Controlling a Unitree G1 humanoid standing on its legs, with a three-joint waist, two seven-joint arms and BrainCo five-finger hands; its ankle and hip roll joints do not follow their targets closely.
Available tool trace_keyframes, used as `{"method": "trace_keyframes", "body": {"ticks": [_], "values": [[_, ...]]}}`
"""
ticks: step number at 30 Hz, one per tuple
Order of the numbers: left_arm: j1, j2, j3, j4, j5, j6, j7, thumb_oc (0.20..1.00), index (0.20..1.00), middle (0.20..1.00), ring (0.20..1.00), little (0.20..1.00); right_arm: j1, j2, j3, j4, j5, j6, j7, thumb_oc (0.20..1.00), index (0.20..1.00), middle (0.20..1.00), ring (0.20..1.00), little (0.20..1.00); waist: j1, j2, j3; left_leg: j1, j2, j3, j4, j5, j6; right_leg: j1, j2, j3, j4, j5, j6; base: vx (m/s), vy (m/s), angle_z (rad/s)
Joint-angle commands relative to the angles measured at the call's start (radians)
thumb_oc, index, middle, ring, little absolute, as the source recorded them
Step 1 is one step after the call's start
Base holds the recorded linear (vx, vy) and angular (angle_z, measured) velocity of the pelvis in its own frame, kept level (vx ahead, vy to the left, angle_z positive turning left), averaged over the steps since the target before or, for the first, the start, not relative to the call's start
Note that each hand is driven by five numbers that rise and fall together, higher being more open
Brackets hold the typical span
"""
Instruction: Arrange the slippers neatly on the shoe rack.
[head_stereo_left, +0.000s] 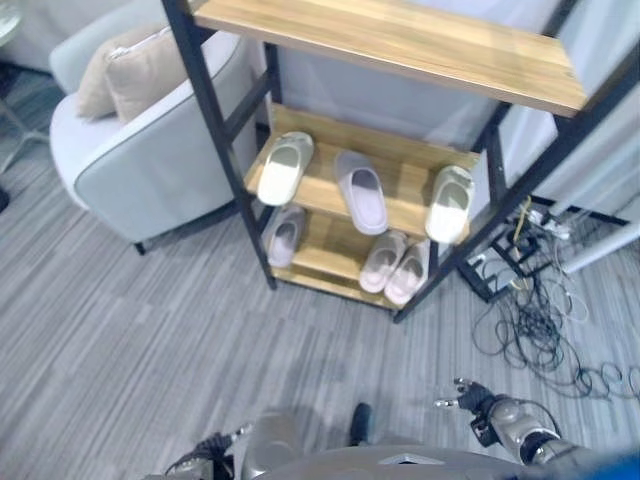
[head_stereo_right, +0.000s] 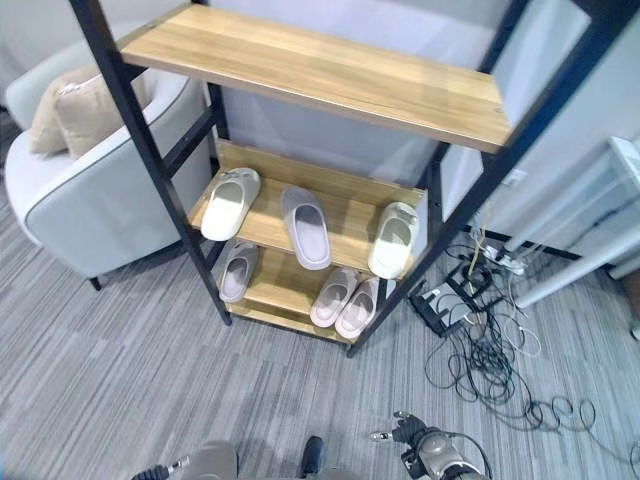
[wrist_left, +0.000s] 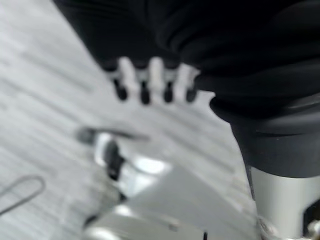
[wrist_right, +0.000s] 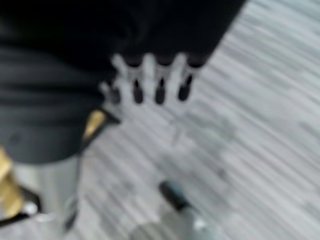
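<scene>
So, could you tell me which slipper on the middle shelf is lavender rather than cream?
The lavender slipper in the middle of that shelf; the cream slipper on its left and the cream slipper on its right flank it.

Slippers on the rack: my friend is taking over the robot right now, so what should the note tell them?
Left hand: low by the robot's side, fingers relaxed, holding nothing.
Right hand: also low over the floor, open and empty.
Shoe rack: the middle shelf holds a cream slipper, a lilac slipper and another cream slipper, spread apart and angled differently. The bottom shelf has a single pinkish slipper and a pinkish pair lying side by side.
Done: every slipper seen is on the rack.
Left: possibly straightening and pairing the middle-shelf ones.
</scene>
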Motion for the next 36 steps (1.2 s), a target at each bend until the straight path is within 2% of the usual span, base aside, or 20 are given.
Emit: {"method": "trace_keyframes", "body": {"ticks": [1, 2, 3, 5, 6, 8, 9, 13, 15, 17, 19, 21, 22, 23, 27, 29, 30, 32, 33, 36], "values": [[0.004, 0.020, -0.020, 0.033, -0.011, -0.013, 0.021, 1.000, 1.000, 1.000, 1.000, 1.000, 0.059, -0.003, 0.046, 0.019, -0.038, -0.018, -0.008, 1.000, 1.000, 1.000, 1.000, 1.000, 0.029, 0.008, -0.062, 0.088, 0.001, -0.061, -0.332, 0.141, 0.006, 0.008, -0.028, 0.098, 0.169, -0.111, 0.124, 0.34, 0.124, -0.02], [-0.001, 0.016, -0.029, 0.045, -0.023, -0.017, 0.029, 1.000, 1.000, 1.000, 1.000, 1.000, 0.061, 0.004, 0.061, 0.008, -0.050, -0.024, -0.014, 1.000, 1.000, 1.000, 1.000, 1.000, 0.060, 0.010, -0.057, 0.044, 0.021, -0.167, -0.449, 0.201, -0.008, 0.046, -0.013, 0.128, 0.155, -0.135, 0.125, 0.30, 0.115, -0.21], [-0.003, 0.016, -0.031, 0.049, -0.026, -0.018, 0.032, 1.000, 1.000, 1.000, 1.000, 1.000, 0.063, 0.004, 0.064, 0.005, -0.053, -0.026, -0.014, 1.000, 1.000, 1.000, 1.000, 1.000, 0.069, 0.010, -0.054, 0.032, 0.020, -0.203, -0.473, 0.212, -0.013, 0.057, -0.010, 0.143, 0.154, -0.142, 0.127, 0.40, 0.197, -0.36], [0.007, 0.012, -0.019, 0.059, -0.029, -0.019, 0.036, 1.000, 1.000, 1.000, 1.000, 1.000, 0.061, 0.016, 0.070, 0.005, -0.057, -0.031, -0.012, 1.000, 1.000, 1.000, 1.000, 1.000, 0.072, 0.015, -0.060, 0.061, 0.026, -0.212, -0.514, 0.221, -0.016, 0.073, -0.008, 0.157, 0.148, -0.149, 0.134, 0.20, 0.134, -0.53], [0.010, 0.013, -0.023, 0.064, -0.011, -0.016, 0.039, 1.000, 1.000, 1.000, 1.000, 1.000, 0.061, 0.028, 0.066, 0.004, -0.061, -0.030, -0.015, 1.000, 1.000, 1.000, 1.000, 1.000, 0.071, 0.015, -0.070, 0.074, 0.029, -0.204, -0.521, 0.237, -0.024, 0.080, -0.015, 0.157, 0.148, -0.147, 0.141, 0.24, 0.170, -0.79], [0.014, 0.011, -0.023, 0.061, 0.001, -0.013, 0.041, 1.000, 1.000, 1.000, 1.000, 1.000, 0.061, 0.040, 0.069, 0.008, -0.066, -0.027, -0.017, 1.000, 1.000, 1.000, 1.000, 1.000, 0.075, 0.007, -0.085, 0.084, 0.013, -0.190, -0.496, 0.224, -0.021, 0.083, -0.043, 0.171, 0.150, -0.131, 0.157, 0.35, 0.271, -0.82], [0.008, 0.009, -0.029, 0.050, 0.008, -0.023, 0.051, 1.000, 1.000, 1.000, 1.000, 1.000, 0.063, 0.052, 0.072, 0.008, -0.067, -0.026, -0.020, 1.000, 1.000, 1.000, 1.000, 1.000, 0.076, -0.004, -0.095, 0.096, -0.012, -0.170, -0.464, 0.194, -0.003, 0.086, -0.077, 0.194, 0.141, -0.111, 0.178, 0.30, 0.257, -0.64], [-0.019, 0.021, -0.048, -0.007, 0.006, -0.035, 0.067, 1.000, 1.000, 1.000, 1.000, 1.000, 0.054, 0.056, 0.090, -0.022, -0.083, -0.028, -0.019, 1.000, 1.000, 1.000, 1.000, 1.000, 0.071, -0.006, -0.101, 0.107, -0.032, -0.112, -0.427, 0.150, 0.021, 0.053, -0.119, 0.220, 0.142, -0.074, 0.206, 0.13, 0.171, -0.47], [-0.040, 0.030, -0.058, -0.043, 0.003, -0.049, 0.083, 1.000, 1.000, 1.000, 1.000, 1.000, 0.037, 0.055, 0.109, -0.051, -0.096, -0.033, -0.020, 1.000, 1.000, 1.000, 1.000, 1.000, 0.071, 0.001, -0.098, 0.107, -0.034, -0.066, -0.416, 0.134, 0.030, 0.023, -0.139, 0.201, 0.149, -0.058, 0.215, -0.02, 0.094, -0.35], [-0.045, 0.034, -0.060, -0.057, 0.003, -0.053, 0.085, 1.000, 1.000, 1.000, 1.000, 1.000, 0.033, 0.051, 0.113, -0.061, -0.100, -0.034, -0.019, 1.000, 1.000, 1.000, 1.000, 1.000, 0.070, 0.004, -0.098, 0.110, -0.034, -0.052, -0.417, 0.130, 0.031, 0.014, -0.145, 0.192, 0.152, -0.053, 0.219, -0.02, 0.043, -0.35], [-0.033, 0.042, -0.062, -0.072, 0.021, -0.059, 0.084, 1.000, 1.000, 1.000, 1.000, 1.000, 0.030, 0.045, 0.123, -0.081, -0.109, -0.040, -0.014, 1.000, 1.000, 1.000, 1.000, 1.000, 0.065, 0.013, -0.104, 0.127, -0.031, -0.015, -0.431, 0.125, 0.033, 0.012, -0.164, 0.148, 0.141, -0.034, 0.229, -0.01, 0.025, -0.39], [-0.017, 0.040, -0.068, -0.077, 0.035, -0.060, 0.077, 1.000, 1.000, 1.000, 1.000, 1.000, 0.034, 0.039, 0.123, -0.084, -0.115, -0.044, -0.010, 1.000, 1.000, 1.000, 1.000, 1.000, 0.057, 0.018, -0.110, 0.139, -0.033, -0.009, -0.439, 0.126, 0.033, 0.025, -0.170, 0.138, 0.121, -0.031, 0.233, 0.02, -0.017, -0.23], [-0.015, 0.038, -0.088, -0.066, 0.050, -0.058, 0.080, 1.000, 1.000, 1.000, 1.000, 1.000, -0.023, 0.077, 0.139, -0.080, -0.117, -0.027, -0.032, 1.000, 1.000, 1.000, 1.000, 1.000, 0.057, 0.022, -0.118, 0.147, -0.034, -0.007, -0.446, 0.126, 0.033, 0.036, -0.172, 0.134, 0.105, -0.032, 0.233, 0.01, -0.020, -0.12], [-0.006, 0.028, -0.084, -0.078, 0.066, -0.059, 0.070, 1.000, 1.000, 1.000, 1.000, 1.000, 0.043, 0.050, 0.144, -0.124, -0.147, -0.049, -0.020, 1.000, 1.000, 1.000, 1.000, 1.000, 0.043, 0.026, -0.118, 0.159, -0.033, 0.001, -0.455, 0.128, 0.033, 0.042, -0.172, 0.139, 0.096, -0.032, 0.236, 0.00, -0.034, -0.09], [0.023, 0.021, -0.081, -0.076, 0.073, -0.067, 0.075, 1.000, 1.000, 1.000, 1.000, 1.000, 0.056, 0.050, 0.143, -0.122, -0.135, -0.057, -0.022, 1.000, 1.000, 1.000, 1.000, 1.000, 0.037, 0.032, -0.120, 0.175, -0.029, 0.008, -0.471, 0.134, 0.030, 0.056, -0.172, 0.139, 0.073, -0.029, 0.239, -0.02, -0.038, -0.11], [0.043, 0.010, -0.088, -0.059, 0.102, -0.059, 0.066, 1.000, 1.000, 1.000, 1.000, 1.000, 0.054, 0.038, 0.135, -0.111, -0.120, -0.058, -0.012, 1.000, 1.000, 1.000, 1.000, 1.000, 0.034, 0.041, -0.128, 0.197, -0.021, 0.010, -0.506, 0.153, 0.022, 0.066, -0.165, 0.136, 0.059, -0.029, 0.238, -0.07, -0.083, -0.02], [0.057, -0.006, -0.085, -0.050, 0.108, -0.055, 0.059, 1.000, 1.000, 1.000, 1.000, 1.000, 0.115, 0.024, 0.144, -0.168, -0.154, -0.065, -0.010, 1.000, 1.000, 1.000, 1.000, 1.000, 0.020, 0.045, -0.130, 0.211, -0.016, 0.014, -0.528, 0.166, 0.019, 0.069, -0.160, 0.138, 0.056, -0.031, 0.238, -0.10, -0.068, 0.03], [0.059, -0.014, -0.081, -0.046, 0.109, -0.058, 0.063, 1.000, 1.000, 1.000, 1.000, 1.000, 0.159, 0.030, 0.160, -0.185, -0.192, -0.071, -0.018, 1.000, 1.000, 1.000, 1.000, 1.000, 0.006, 0.048, -0.128, 0.217, -0.013, 0.021, -0.537, 0.171, 0.018, 0.067, -0.158, 0.143, 0.057, -0.032, 0.238, -0.12, -0.042, 0.02], [0.056, -0.046, -0.090, -0.030, 0.093, -0.059, 0.078, 1.000, 1.000, 1.000, 1.000, 1.000, 0.191, 0.069, 0.191, -0.121, -0.255, -0.066, -0.019, 1.000, 1.000, 1.000, 1.000, 1.000, -0.014, 0.060, -0.121, 0.220, -0.006, 0.026, -0.540, 0.179, 0.016, 0.058, -0.152, 0.156, 0.074, -0.039, 0.237, -0.12, -0.032, -0.07], [0.045, -0.059, -0.110, -0.040, 0.077, -0.061, 0.089, 1.000, 1.000, 1.000, 1.000, 1.000, 0.185, 0.077, 0.198, -0.091, -0.266, -0.064, -0.024, 1.000, 1.000, 1.000, 1.000, 1.000, -0.016, 0.071, -0.117, 0.222, 0.001, 0.022, -0.541, 0.186, 0.014, 0.049, -0.142, 0.160, 0.118, -0.060, 0.230, -0.11, -0.032, -0.24]]}}
